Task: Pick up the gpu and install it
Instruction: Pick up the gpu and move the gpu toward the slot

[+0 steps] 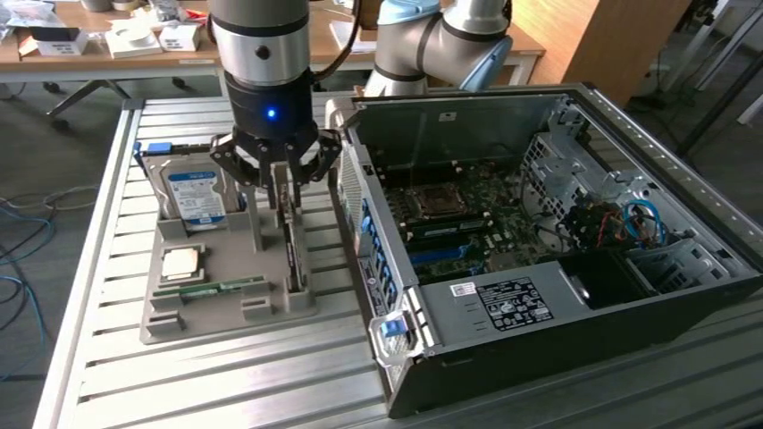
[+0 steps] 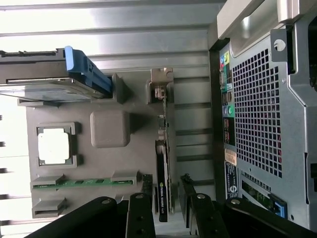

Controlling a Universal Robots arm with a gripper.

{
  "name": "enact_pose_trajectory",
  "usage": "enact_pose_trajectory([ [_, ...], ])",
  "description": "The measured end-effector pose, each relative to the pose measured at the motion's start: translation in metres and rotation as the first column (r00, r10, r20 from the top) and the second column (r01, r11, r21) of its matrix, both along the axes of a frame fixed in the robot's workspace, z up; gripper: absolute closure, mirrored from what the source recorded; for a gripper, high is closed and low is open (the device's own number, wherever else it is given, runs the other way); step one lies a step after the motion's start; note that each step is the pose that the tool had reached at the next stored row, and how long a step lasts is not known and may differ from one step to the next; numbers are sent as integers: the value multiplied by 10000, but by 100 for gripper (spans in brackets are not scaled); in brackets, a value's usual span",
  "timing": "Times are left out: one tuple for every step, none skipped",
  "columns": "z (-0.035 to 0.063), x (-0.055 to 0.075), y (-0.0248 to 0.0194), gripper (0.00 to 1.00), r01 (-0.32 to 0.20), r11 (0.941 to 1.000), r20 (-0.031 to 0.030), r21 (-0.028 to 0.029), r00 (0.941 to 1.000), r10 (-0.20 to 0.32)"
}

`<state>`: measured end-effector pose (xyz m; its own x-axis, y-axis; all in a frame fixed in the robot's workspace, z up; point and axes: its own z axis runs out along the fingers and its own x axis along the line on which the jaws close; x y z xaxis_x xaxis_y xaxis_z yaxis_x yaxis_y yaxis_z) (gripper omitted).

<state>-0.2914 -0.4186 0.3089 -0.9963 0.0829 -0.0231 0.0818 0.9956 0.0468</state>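
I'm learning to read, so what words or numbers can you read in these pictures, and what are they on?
Little here can be read for sure.
Blue and white label on the hard drive: print too small to read.
White sticker on the computer case: too blurred to read.
Small pale print on the gpu: NVIDIA QUADRO.

Even indoor light, soft shadows, white glare on table slats (image 2: 124,20)
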Motion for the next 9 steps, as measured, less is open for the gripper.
enact_pose_trajectory([
  [-15,0,0,64,0,10000,1,0,10000,0],
  [-18,0,0,64,-1,10000,0,0,10000,1],
  [-18,0,0,64,-1,10000,-1,-1,10000,1],
  [-18,0,0,64,0,10000,0,-1,10000,0],
  [-18,0,0,64,0,10000,-1,-1,10000,0],
  [-18,0,0,64,0,10000,-1,0,10000,0],
  [-18,0,0,64,-1,10000,0,0,10000,1],
  [-18,0,0,64,-1,10000,0,0,10000,1],
  [-18,0,0,64,0,10000,0,0,10000,0],
])
